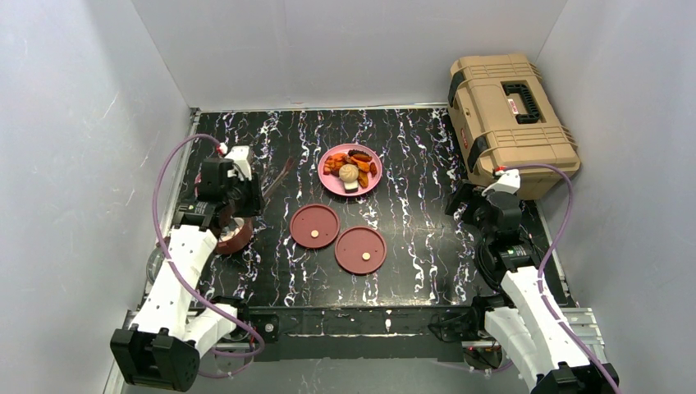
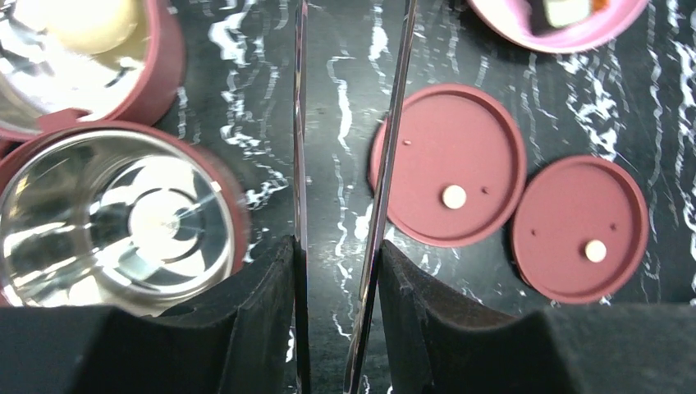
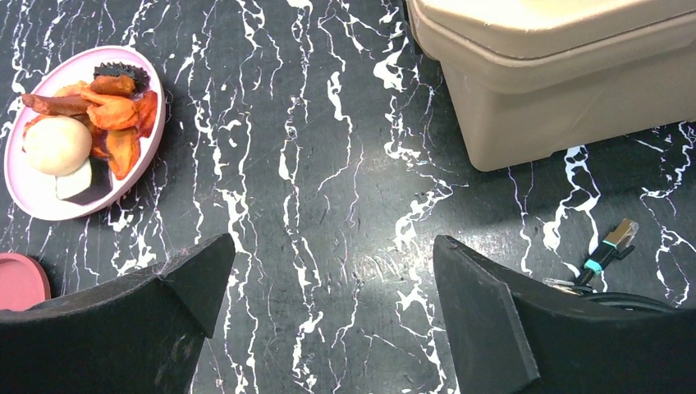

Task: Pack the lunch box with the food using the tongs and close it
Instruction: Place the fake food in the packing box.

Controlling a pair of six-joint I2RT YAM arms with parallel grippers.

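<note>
Left jaws part-closed on the slim dark metal tongs (image 2: pixel 392 131), left side of top view. Right jaws wide open, holding nothing. Maroon steel-lined round lunch box bowls (image 2: pixel 235 205) at left of the left wrist view. Orange-red food pieces (image 1: pixel 359 163) on flat pink plate (image 1: pixel 332 185), upper centre.

Far centre: round pink plate (image 1: pixel 336 186) bearing bite-size food pieces (image 1: pixel 351 167). Nearer: flat maroon disc lid (image 1: pixel 314 226), left of its twin (image 1: pixel 360 250). Left: steel-lined maroon bowls (image 2: pixel 82 238). Far right: tan plastic toolbox (image 1: pixel 509 115).
</note>
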